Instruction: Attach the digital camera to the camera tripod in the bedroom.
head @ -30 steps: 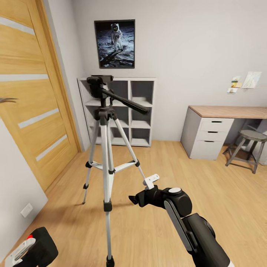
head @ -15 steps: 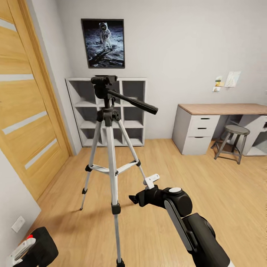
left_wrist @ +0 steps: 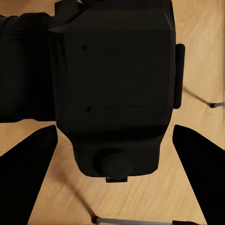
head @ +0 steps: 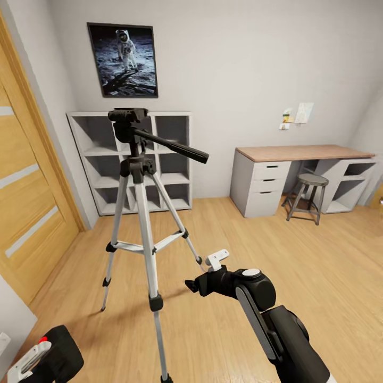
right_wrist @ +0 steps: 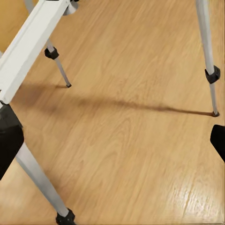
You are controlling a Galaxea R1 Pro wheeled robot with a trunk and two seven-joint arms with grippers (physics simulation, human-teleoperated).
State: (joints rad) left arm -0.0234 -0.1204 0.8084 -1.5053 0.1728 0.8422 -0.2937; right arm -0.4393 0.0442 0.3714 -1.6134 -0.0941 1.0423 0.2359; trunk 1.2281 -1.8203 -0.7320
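A: Left gripper [head: 32, 359] clamped on small black boxy camera [left_wrist: 115, 89]; right gripper [head: 205, 271] apart, empty.

B: Silver-legged tripod [head: 139, 213] ahead. I'd raise left well above, onto its black head [head: 126, 121], camera level.

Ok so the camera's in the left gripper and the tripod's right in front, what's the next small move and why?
Probably raise the left gripper with the digital camera toward the camera tripod head: the camera sits low near the floor, the head stands bare well above it, and the right gripper is open.
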